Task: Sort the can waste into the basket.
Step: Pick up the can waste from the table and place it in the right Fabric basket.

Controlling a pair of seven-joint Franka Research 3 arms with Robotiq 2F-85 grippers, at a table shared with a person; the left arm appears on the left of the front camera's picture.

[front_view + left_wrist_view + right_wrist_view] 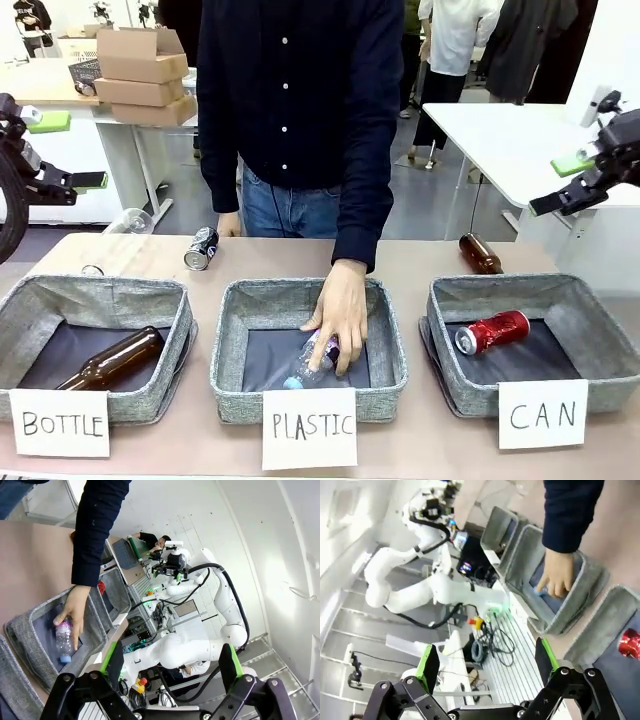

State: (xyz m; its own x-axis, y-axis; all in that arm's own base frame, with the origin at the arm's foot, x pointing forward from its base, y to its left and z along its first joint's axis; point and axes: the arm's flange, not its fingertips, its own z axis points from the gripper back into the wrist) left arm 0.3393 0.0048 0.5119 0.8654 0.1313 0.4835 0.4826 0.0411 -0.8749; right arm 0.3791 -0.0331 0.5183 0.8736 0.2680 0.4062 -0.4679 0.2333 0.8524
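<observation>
The red can (pixel 492 331) lies in the basket (pixel 530 286). The black can (pixel 201 248) lies on the counter (pixel 420 256), seemingly end-on toward the robot, nearer the left gripper (pixel 85 150); that gripper and the right gripper (pixel 550 187) hang released, empty.

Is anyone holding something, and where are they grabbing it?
Only the person's hand, laid over the middle of the clear plastic bottle in the PLASTIC basket. The left pincer and right pincer are open, empty.

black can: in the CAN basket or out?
Out. The black can lies on its side on the table, far from the CAN basket, which holds just the red can.
</observation>
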